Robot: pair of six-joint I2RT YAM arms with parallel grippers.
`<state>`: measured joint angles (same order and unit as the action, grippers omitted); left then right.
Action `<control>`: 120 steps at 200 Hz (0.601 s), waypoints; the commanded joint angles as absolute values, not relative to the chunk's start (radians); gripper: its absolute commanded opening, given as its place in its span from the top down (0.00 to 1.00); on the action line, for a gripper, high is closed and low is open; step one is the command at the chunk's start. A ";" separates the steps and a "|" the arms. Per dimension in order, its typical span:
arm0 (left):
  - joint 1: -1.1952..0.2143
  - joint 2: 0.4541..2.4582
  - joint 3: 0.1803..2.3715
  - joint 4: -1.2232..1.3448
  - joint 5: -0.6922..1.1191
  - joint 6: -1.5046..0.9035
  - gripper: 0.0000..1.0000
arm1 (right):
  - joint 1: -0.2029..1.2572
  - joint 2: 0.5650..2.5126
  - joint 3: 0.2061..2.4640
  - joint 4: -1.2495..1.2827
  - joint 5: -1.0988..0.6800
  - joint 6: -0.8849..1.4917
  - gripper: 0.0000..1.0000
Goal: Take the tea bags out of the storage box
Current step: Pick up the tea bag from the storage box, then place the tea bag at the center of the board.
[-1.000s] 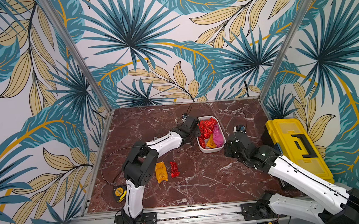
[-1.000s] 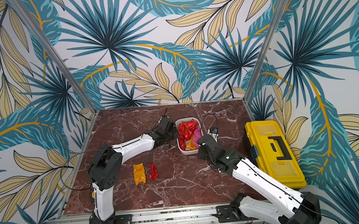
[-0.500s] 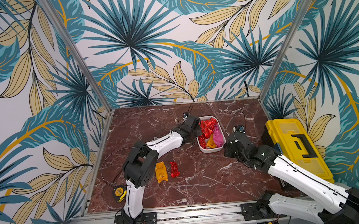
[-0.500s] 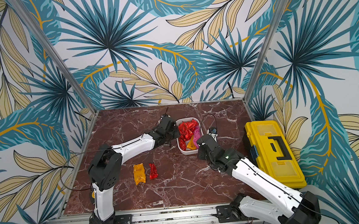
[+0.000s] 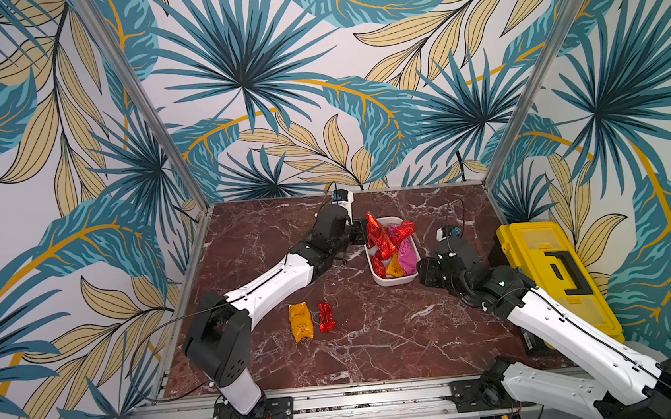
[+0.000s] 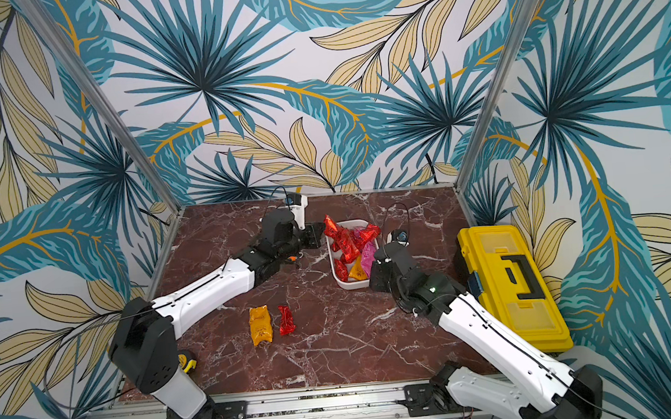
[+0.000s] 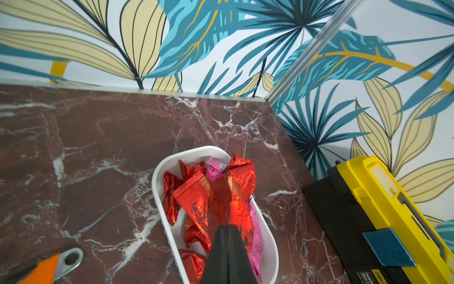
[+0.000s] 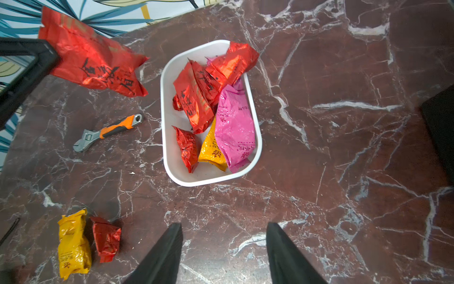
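The white storage box (image 5: 394,282) (image 6: 351,286) (image 8: 167,147) holds several tea bags (image 8: 194,103), mostly red, plus one orange (image 8: 211,152) and two magenta (image 8: 234,127). My left gripper (image 5: 363,235) (image 7: 227,228) is shut on a red tea bag (image 5: 375,228) (image 8: 93,66), which hangs above the box's far left corner. My right gripper (image 5: 426,271) (image 8: 224,225) stands open with nothing in it, just off the box's near right corner. An orange tea bag (image 5: 301,321) and a red tea bag (image 5: 326,316) lie side by side on the table.
An orange-handled wrench (image 8: 108,131) lies left of the box, under my left arm. A large yellow toolbox (image 5: 555,274) (image 6: 510,282) fills the right edge of the marble table. A small yellow tape measure (image 6: 185,361) sits by the left arm's base.
My left gripper has closed on the red tea bag, which now hangs much higher, over the box's far end. The right gripper's jaws have spread wider; that arm has barely moved.
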<state>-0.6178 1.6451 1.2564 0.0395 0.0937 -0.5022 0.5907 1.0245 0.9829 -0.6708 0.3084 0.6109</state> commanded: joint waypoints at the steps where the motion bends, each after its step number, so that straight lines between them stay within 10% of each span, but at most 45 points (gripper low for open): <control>1: -0.575 1.566 1.177 0.074 0.234 -0.349 1.00 | 0.583 1.011 1.022 -0.699 0.246 0.523 0.40; 120: -0.502 1.242 0.937 -0.048 0.853 0.094 1.00 | 0.596 1.130 1.189 -0.713 -0.417 0.122 0.25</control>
<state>-0.5068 1.2762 0.9852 -0.0280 0.6868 -0.0017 0.5880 1.1103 1.1767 -0.6937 -0.2768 0.2283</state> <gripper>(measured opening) 0.070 0.732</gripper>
